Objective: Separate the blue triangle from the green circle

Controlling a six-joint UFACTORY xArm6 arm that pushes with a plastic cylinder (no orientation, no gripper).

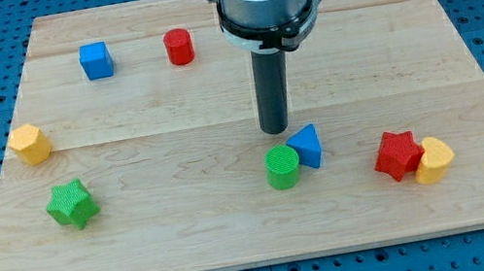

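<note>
The arm carries no pincer, only a dark rod; my tip [276,130] rests on the desk [239,234] just above the blue triangle [306,146] and the green circle [282,167]. These two touch, triangle at the circle's upper right, in the lower middle. At the view's right, a red star [396,154] touches a yellow heart [433,160].

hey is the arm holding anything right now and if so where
Nothing is held. My tip is a bare rod, just above the blue triangle and green circle, which touch each other.
</note>
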